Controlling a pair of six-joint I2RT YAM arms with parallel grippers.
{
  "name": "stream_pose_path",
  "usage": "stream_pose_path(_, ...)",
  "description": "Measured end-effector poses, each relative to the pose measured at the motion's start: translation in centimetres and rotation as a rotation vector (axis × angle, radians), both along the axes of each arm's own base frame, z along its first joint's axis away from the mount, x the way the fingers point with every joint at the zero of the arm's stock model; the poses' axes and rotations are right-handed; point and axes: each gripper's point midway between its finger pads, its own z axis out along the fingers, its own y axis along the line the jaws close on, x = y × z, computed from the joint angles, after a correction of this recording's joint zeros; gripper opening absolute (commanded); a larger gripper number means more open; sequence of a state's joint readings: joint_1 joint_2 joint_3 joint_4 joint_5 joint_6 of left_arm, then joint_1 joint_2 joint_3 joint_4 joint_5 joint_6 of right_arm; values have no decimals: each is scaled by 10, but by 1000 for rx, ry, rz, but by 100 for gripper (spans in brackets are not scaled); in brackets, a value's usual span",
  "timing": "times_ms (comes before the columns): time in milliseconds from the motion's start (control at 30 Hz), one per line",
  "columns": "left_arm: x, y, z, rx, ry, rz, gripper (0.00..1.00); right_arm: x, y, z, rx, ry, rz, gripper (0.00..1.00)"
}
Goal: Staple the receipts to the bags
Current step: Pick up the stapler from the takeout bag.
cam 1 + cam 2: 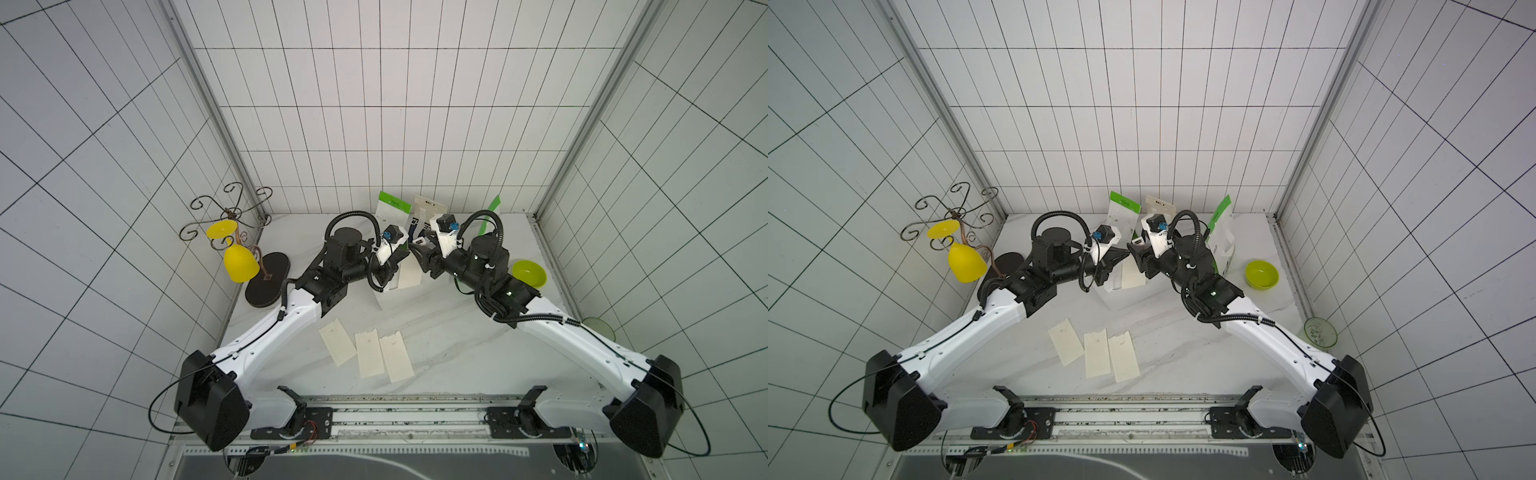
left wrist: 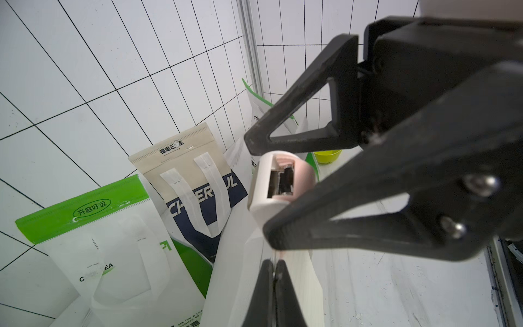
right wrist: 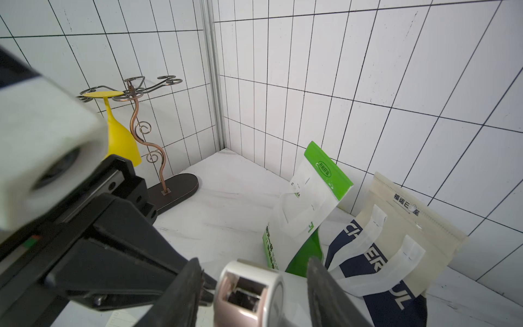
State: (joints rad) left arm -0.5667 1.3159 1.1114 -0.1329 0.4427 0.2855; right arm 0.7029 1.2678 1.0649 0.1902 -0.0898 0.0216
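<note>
A green bowl (image 1: 1261, 274) stands at the right of the worktop (image 1: 449, 332), bare green inside; a clear greenish cup (image 1: 1320, 331) sits at the right edge, its contents too small to tell; a yellow glass (image 1: 238, 264) hangs upside down from a wire rack (image 1: 232, 214). Three bags lean at the back wall: a white-and-green bag (image 2: 113, 240), a navy bag (image 2: 205, 209) overlapping it, a second white-and-green bag (image 1: 1221, 239) further right; what they hold is hidden. The left gripper (image 2: 274, 269) is pinched fully together on the edge of the plain white bag (image 2: 235, 271) and a receipt (image 2: 304, 280), raised over mid-worktop; the right gripper (image 2: 259, 189) stands part-way wide, its jaws closing around a white-and-pink stapler (image 2: 283, 181) close to that pinched edge. Three receipts (image 1: 369, 352) lie side by side near the front.
</note>
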Motion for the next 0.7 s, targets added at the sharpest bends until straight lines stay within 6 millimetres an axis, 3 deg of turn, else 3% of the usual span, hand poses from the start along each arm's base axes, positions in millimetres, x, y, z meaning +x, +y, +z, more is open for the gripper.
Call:
stream_pose_path(333, -1, 1, -6, 18, 22, 4, 0, 5, 7, -11, -41, -6, -39, 7)
stream_pose_path(433, -1, 2, -7, 25, 31, 10, 0, 8, 5, -11, -40, -11, -68, 0)
stream_pose_path(700, 5, 2, 0, 19, 23, 34, 0, 23, -19, 11, 56, -40, -250, 0)
